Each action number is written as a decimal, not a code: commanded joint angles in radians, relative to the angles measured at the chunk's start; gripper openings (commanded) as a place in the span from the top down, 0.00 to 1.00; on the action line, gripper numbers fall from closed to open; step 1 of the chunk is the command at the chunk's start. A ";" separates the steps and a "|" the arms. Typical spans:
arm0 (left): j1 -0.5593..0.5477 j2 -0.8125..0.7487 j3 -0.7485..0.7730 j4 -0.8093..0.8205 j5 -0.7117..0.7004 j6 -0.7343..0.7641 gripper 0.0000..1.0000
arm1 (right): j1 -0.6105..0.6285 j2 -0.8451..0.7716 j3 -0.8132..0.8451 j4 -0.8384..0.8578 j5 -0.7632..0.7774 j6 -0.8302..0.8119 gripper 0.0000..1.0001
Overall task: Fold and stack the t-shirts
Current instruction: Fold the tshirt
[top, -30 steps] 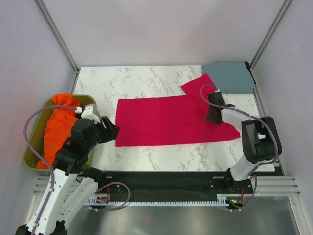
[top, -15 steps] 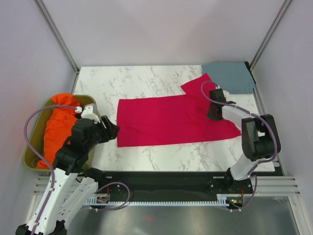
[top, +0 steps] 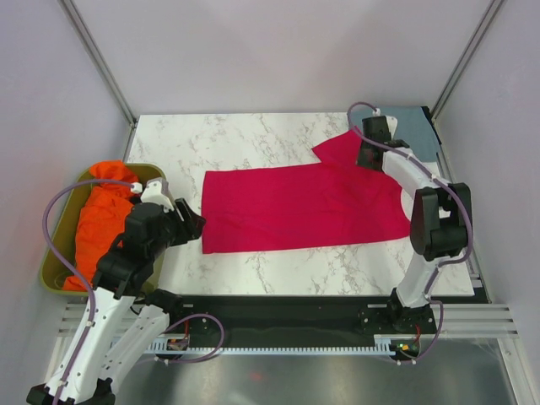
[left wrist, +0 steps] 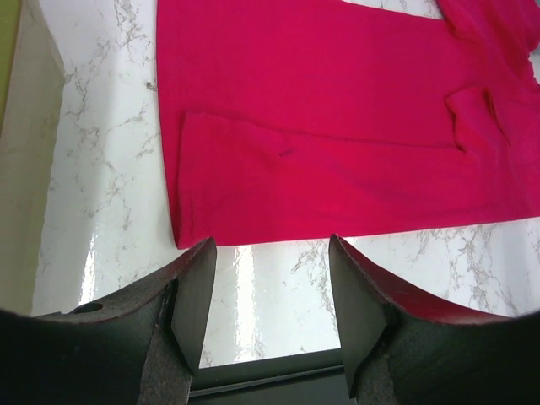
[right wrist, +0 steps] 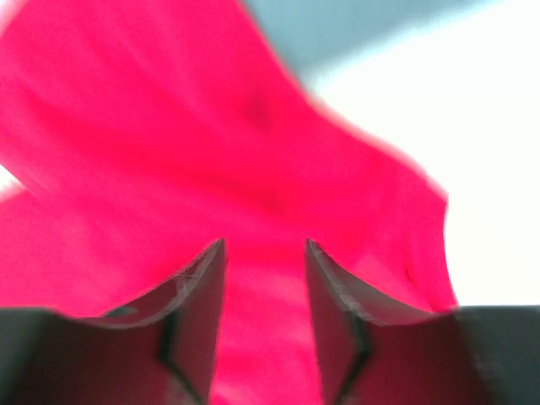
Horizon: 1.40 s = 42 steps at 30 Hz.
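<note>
The crimson-red t-shirt (top: 299, 207) lies folded lengthwise across the marble table, one sleeve (top: 342, 148) sticking out toward the back right. It fills the top of the left wrist view (left wrist: 337, 126) and most of the blurred right wrist view (right wrist: 211, 152). The slate blue-grey t-shirt (top: 418, 122) lies folded in the back right corner, partly hidden by my right arm; it shows as a grey patch (right wrist: 354, 25). My left gripper (top: 192, 226) is open and empty just off the shirt's near left corner. My right gripper (top: 365, 159) is open, low over the sleeve.
An olive-green bin (top: 59, 253) holding crumpled orange cloth (top: 101, 215) stands at the left edge beside my left arm. A black rail (top: 278, 308) runs along the table's near edge. White walls close in the back and sides.
My right gripper has moved from the shirt's right shoulder area back toward the sleeve at the far right. The shirt's right end lies a little flatter. The left arm has barely moved.
</note>
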 commanded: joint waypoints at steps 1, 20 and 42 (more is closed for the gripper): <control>-0.002 0.010 0.036 0.015 -0.033 0.063 0.37 | -0.010 0.079 0.211 0.006 0.017 -0.067 0.47; 0.000 0.028 0.014 0.029 -0.044 0.057 0.36 | -0.020 0.779 1.089 -0.073 -0.018 -0.151 0.30; 0.038 0.054 0.013 0.035 -0.019 0.063 0.36 | -0.024 0.829 1.103 0.038 0.011 -0.183 0.35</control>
